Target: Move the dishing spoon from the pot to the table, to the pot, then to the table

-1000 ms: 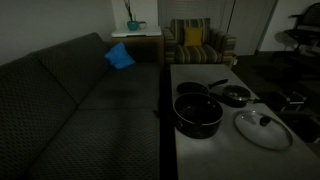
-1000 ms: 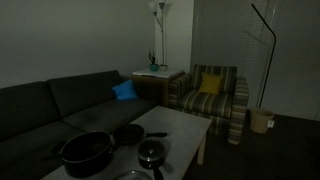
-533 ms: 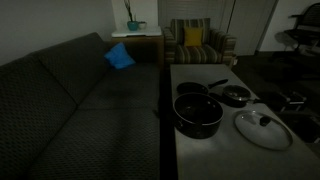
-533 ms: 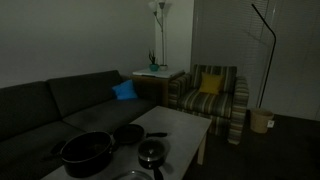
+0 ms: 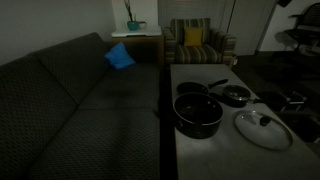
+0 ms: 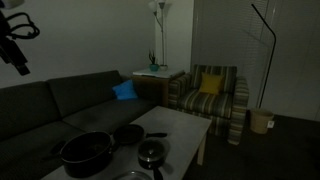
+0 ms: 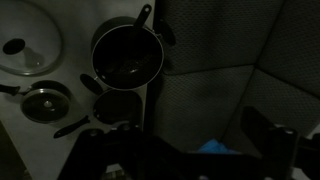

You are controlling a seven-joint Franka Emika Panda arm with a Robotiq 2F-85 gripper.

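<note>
The big black pot [image 5: 198, 113] stands on the pale table [image 5: 205, 158] near its sofa-side edge; it shows in both exterior views [image 6: 87, 152] and from above in the wrist view [image 7: 127, 55]. The dark dishing spoon rests in the pot, its slim handle [image 7: 143, 16] sticking out over the rim toward the sofa [image 5: 157, 112]. My gripper [image 6: 15, 42] hangs high in the air, far above the table and well away from the pot. In the wrist view its fingers [image 7: 180, 145] are spread wide with nothing between them.
A shallower long-handled pan [image 5: 195, 89], a small lidded pan [image 5: 236, 96] and a glass lid [image 5: 262, 128] also sit on the table. A dark sofa [image 5: 80, 110] with a blue cushion [image 5: 119, 56] runs beside it. A striped armchair [image 5: 197, 42] stands behind.
The arm and gripper have come into the top left corner of an exterior view where earlier they were out of frame. Pot, spoon and pans have not moved.
</note>
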